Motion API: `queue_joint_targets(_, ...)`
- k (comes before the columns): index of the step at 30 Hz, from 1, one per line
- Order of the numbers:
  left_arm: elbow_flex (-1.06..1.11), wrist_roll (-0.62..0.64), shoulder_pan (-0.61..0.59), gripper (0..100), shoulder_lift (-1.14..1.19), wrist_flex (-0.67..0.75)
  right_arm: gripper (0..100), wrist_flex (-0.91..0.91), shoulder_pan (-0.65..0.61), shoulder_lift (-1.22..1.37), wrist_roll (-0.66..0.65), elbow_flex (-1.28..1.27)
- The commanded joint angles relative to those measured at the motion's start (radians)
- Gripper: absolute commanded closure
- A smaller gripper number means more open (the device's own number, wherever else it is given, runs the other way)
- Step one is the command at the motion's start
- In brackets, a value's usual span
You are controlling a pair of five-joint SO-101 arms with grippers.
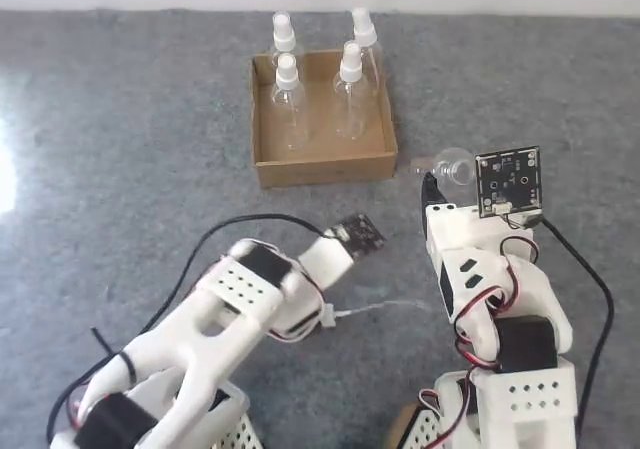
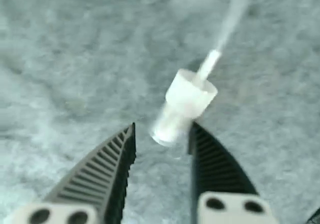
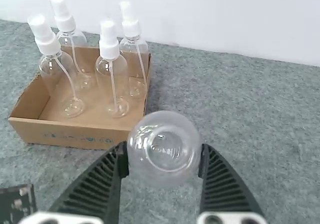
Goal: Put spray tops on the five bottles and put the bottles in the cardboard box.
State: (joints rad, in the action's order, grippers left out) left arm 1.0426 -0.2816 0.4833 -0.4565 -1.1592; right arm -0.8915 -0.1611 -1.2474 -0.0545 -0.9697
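Four out of five sorted, by the look of it. Four bottles [image 1: 288, 89] with tops on stand upright in the cardboard box [image 1: 322, 169], two by two.

What's left is the fifth bottle [image 3: 162, 149], which has no top yet. Our right tool [image 3: 162, 155] is clamped on it and holds it off the tabletop [image 1: 120, 119], just beside the box's near right corner. We can't tell which way its neck points.

The last spray top [image 2: 187, 99] lies on its side on the tabletop. Our left tool [image 2: 162, 128] hangs over it with the jaws apart and the cap between the tips, not pinched yet as far as we can see.

So we reckon there's still a pick-up, a capping and one drop-in to go.

Room-wise, there's plenty of bare tabletop between the arms for the capping. The box is the tight bit. The four bottles sit toward the far side, so the strip of floor along the near wall looks like the only slot. The bottle has to clear that wall without bumping the spray heads. The top's long thin tube could also snag on the bottle's mouth.
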Motion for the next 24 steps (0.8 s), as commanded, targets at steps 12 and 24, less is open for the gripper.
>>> queue_joint_targets(12,-0.081,-0.094,-0.29,85,-0.005,0.012,92.4,0.025,0.018,-0.019,0.012,0.011)
queue_joint_targets(24,-0.202,0.31,-0.288,85,-0.005,-0.035,92.4,0.025,0.018,-0.019,0.012,0.011)
